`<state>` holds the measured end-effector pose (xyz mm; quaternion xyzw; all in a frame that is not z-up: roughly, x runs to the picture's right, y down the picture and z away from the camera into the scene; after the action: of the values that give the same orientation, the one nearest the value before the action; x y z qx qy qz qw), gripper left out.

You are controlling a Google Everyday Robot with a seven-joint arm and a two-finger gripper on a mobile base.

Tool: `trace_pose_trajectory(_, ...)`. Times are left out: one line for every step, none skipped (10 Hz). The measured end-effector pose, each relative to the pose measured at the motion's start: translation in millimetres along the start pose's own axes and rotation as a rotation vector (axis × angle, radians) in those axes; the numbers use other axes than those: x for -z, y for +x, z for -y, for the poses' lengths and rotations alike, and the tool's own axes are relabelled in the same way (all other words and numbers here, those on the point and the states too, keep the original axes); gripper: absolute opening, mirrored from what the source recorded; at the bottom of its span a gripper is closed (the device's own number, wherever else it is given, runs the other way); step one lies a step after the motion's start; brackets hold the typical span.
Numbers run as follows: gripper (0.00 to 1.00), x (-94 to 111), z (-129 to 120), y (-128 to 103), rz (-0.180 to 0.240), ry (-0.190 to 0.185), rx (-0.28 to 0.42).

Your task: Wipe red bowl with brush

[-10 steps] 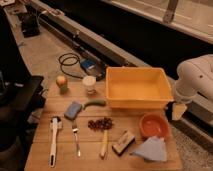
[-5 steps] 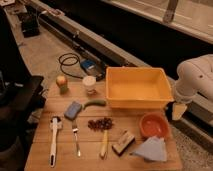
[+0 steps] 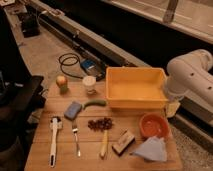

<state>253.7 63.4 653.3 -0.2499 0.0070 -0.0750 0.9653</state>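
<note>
Claw (image 3: pixel 172 108) hangs off the end of the tub (image 3: pixel 135 71), jaws spread wide, nothing in them. Bowl (image 3: pixel 152 125) sits close by me, just onto the board (image 3: pixel 95 152). Brush (image 3: pixel 53 141) lies at the opposite end, well away from me, untouched. So this is step one, fetching it. My call for next: a long reach across, line up over the handle, drop and close.

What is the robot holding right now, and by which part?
Nothing. The gripper hangs empty just right of the yellow tub, and the brush lies untouched on the left side of the table.
</note>
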Motion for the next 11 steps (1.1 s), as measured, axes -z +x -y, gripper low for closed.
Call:
trace_pose_trajectory(0.8, 3.8, 1.8, -18.6, 0.006, 0.012, 0.05)
trace_pose_trajectory(0.8, 8.8, 2.6, -40.6, 0.023, 0.024, 0.098)
trace_pose_trajectory(0.8, 15.3, 1.0, -70.8, 0.053, 0.043, 0.157)
trace_pose_trajectory(0.8, 17.6, -0.4, -82.0, 0.061, 0.051, 0.183)
trace_pose_trajectory(0.8, 17.6, -0.3, -81.6, 0.06, 0.051, 0.183)
trace_pose_trajectory(0.8, 17.7, -0.3, -81.9, 0.061, 0.051, 0.183)
trace_pose_trajectory(0.8, 17.8, -0.4, -81.2, 0.06, 0.051, 0.181)
trace_pose_trajectory(0.8, 17.8, 0.0, -80.8, 0.061, 0.051, 0.18)
trace_pose_trajectory(0.8, 20.0, 6.5, -59.1, 0.021, 0.043, 0.18)
trace_pose_trajectory(0.8, 19.8, 13.4, -51.5, -0.002, 0.048, 0.216)
trace_pose_trajectory(0.8, 19.7, 17.4, -51.2, -0.014, 0.054, 0.245)
